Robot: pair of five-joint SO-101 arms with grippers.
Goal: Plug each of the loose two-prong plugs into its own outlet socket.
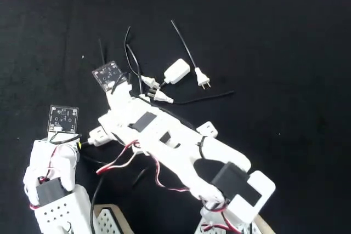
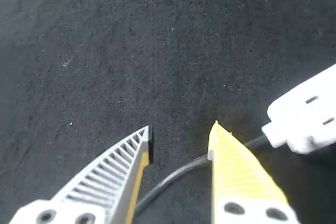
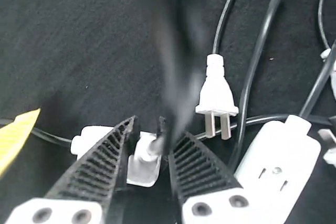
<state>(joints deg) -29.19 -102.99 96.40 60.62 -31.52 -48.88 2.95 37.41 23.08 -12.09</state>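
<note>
My right gripper [image 3: 149, 124] is shut on a white two-prong plug [image 3: 143, 163], whose black cable rises blurred from between the black fingers. Just behind it lies a small white outlet [image 3: 86, 139] with its own cable. Another loose plug [image 3: 217, 94] lies prongs-out beside a larger white outlet block [image 3: 275, 167]. My left gripper [image 2: 181, 129] hangs open above the black cloth, a black cable [image 2: 173, 179] running between its fingers, a white outlet [image 2: 304, 116] just off to one side. From above, that outlet [image 1: 96, 134] sits between the two arms.
Three loose white plugs [image 1: 151, 83] [image 1: 163, 98] [image 1: 203, 79] and a white adapter block [image 1: 176, 71] lie mid-table among thin black cables. Another white outlet [image 1: 207, 130] peeks out beside the long right arm [image 1: 181, 152]. The black cloth is bare to the right.
</note>
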